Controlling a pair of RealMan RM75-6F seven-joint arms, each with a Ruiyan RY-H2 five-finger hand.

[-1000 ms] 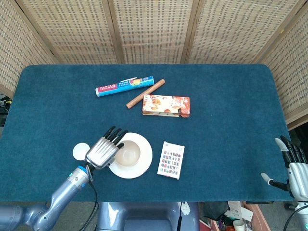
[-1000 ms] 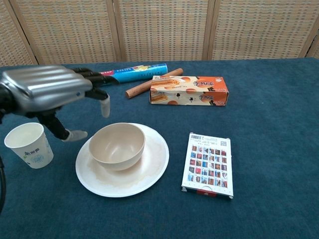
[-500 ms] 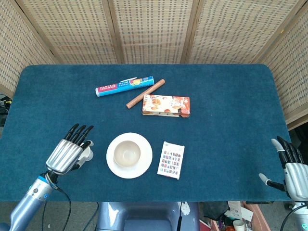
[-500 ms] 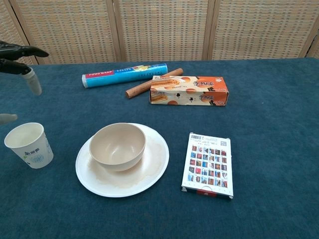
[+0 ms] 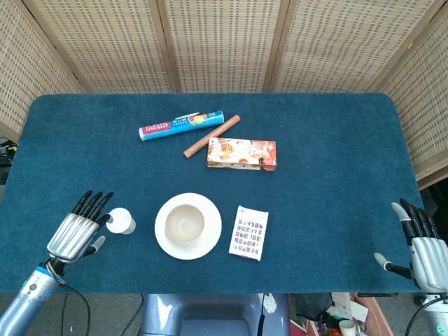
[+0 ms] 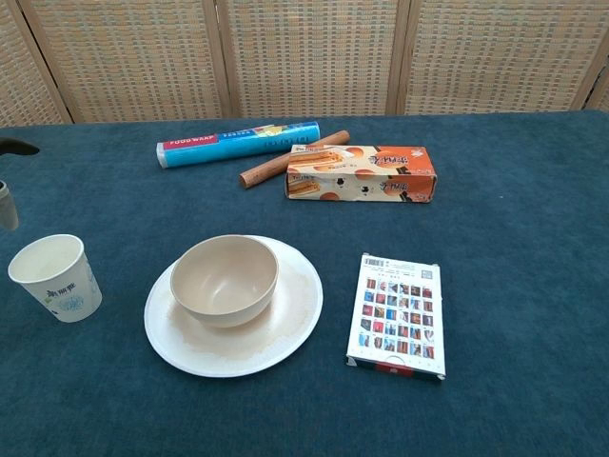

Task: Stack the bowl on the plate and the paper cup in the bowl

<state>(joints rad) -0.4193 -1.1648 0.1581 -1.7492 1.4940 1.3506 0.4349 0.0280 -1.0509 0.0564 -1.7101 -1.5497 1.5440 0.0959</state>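
A beige bowl [image 5: 185,222] [image 6: 225,279] sits upright on the white plate [image 5: 209,236] [image 6: 285,328] near the table's front. A white paper cup [image 5: 120,221] [image 6: 55,276] stands upright on the cloth to the left of the plate. My left hand [image 5: 75,232] hovers just left of the cup with its fingers spread and nothing in it; in the chest view only a fingertip [image 6: 8,205] shows at the left edge. My right hand [image 5: 421,244] is open beyond the table's front right corner, far from the objects.
A blue food-wrap box [image 5: 180,126] [image 6: 238,143], a brown wooden stick [image 5: 211,136] [image 6: 293,158] and an orange snack box [image 5: 241,154] [image 6: 362,173] lie behind the plate. A flat card pack [image 5: 248,232] [image 6: 398,315] lies right of the plate.
My left hand drew back from over the bowl, leftward past the paper cup, and now sits left of it. The bowl, plate and cup stayed put. The right hand shifted slightly.
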